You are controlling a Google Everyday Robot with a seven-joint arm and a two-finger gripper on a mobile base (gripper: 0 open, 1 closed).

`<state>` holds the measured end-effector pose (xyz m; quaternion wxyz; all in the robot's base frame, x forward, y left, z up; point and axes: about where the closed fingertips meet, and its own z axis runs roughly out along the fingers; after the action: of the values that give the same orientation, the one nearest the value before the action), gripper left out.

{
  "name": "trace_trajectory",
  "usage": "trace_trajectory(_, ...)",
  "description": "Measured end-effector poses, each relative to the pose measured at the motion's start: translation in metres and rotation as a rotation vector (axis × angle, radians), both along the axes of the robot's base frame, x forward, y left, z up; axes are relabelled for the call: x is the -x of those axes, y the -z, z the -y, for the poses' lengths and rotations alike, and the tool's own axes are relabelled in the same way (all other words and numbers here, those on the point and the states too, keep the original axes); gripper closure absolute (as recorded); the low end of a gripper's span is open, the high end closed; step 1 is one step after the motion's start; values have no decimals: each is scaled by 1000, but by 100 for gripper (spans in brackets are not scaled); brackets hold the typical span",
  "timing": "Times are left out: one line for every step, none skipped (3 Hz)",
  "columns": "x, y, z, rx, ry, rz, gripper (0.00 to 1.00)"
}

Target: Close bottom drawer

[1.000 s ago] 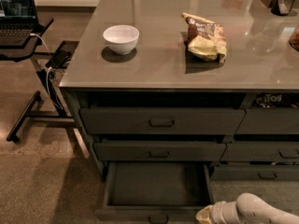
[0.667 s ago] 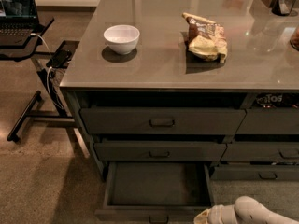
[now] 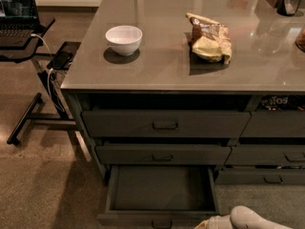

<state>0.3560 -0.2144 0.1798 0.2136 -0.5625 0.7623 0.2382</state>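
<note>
Closure has not started, as far as you can see: the bottom drawer (image 3: pixel 159 190) stands pulled far out from under the bench (image 3: pixel 162 73). It is the lowest of the 3 in the left stack, and its shallow inside is bare and open to view. Its front panel runs along the lower edge of the view, and the small pull (image 3: pixel 162 223) at its middle shows only in part. The 2 drawers above it, the middle drawer (image 3: pixel 162 154) and the top drawer (image 3: pixel 164 124), sit pushed in or nearly so, and need nothing from you.

Your tool (image 3: pixel 206 223) is low at the bottom right of the view, just beside the right end of the drawer's front, on its outer side. You cannot tell from this view whether it touches the panel, nor whether it is spread or pressed together.

So judge 0 of the travel done. What is left is the whole job. Get contact on the front, better nearer the middle than the corner so the drawer does not skew on its runners. Then push straight in towards the bench until the front lies flush with the 2 above. The bowl (image 3: pixel 123 38) and snack bag (image 3: pixel 209 44) on top play no part.
</note>
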Motion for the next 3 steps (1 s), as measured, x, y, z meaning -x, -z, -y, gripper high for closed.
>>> trace_trajectory(-7,11,-9,6,9,23,100)
trace_trajectory(-8,12,-10,8,11,27,86)
trace_trajectory(-8,12,-10,8,11,27,62)
